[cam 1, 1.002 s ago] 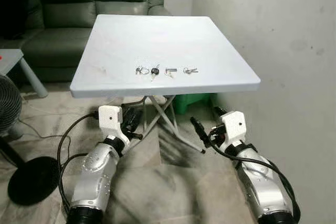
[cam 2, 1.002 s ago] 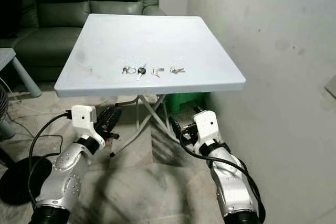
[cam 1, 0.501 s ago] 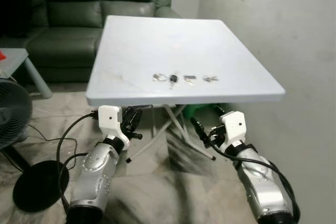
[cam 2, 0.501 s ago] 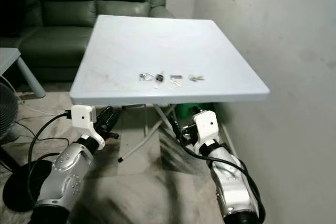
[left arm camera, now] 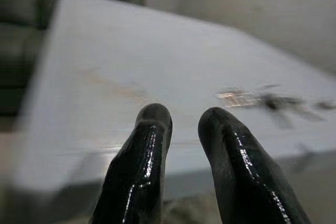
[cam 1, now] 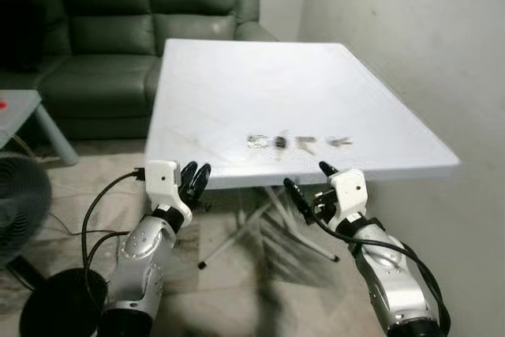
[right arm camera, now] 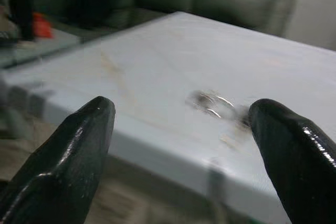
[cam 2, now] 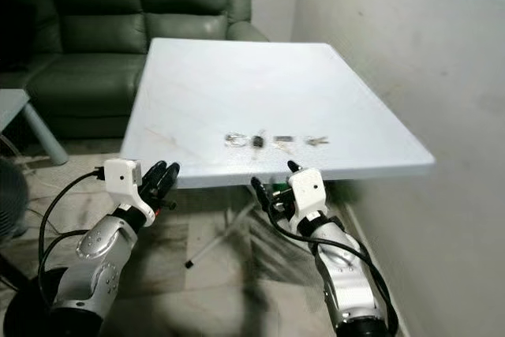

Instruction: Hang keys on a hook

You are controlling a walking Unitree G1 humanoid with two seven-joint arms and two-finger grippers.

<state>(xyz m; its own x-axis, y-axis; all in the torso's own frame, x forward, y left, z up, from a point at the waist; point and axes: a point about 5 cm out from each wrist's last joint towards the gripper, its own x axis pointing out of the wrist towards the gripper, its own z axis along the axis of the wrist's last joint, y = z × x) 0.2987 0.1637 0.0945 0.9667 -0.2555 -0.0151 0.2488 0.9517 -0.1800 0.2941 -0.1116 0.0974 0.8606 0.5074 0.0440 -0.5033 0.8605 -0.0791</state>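
We stand in front of a square white tabletop [cam 1: 237, 76] with a dark green sofa [cam 1: 118, 21] behind it. Four small bunches of metal keys [cam 1: 298, 142] lie in a row near the front edge of the tabletop, each a little apart from the next. One of them has a black head.

Our left pincer [cam 1: 195, 175] is low, just beside the front edge of the tabletop, and its two black fingers [left arm camera: 149, 145] are close together with a small gap, holding nothing. Our right pincer [cam 1: 306, 185] is also by the front edge, just below the keys, and its fingers [right arm camera: 84, 129] are spread wide with nothing between them.

We think the job has hardly begun. No key is picked up yet, and we cannot see a hook anywhere. We must reach over the edge, pinch one bunch of keys, lift it, find the hook and hang it there.
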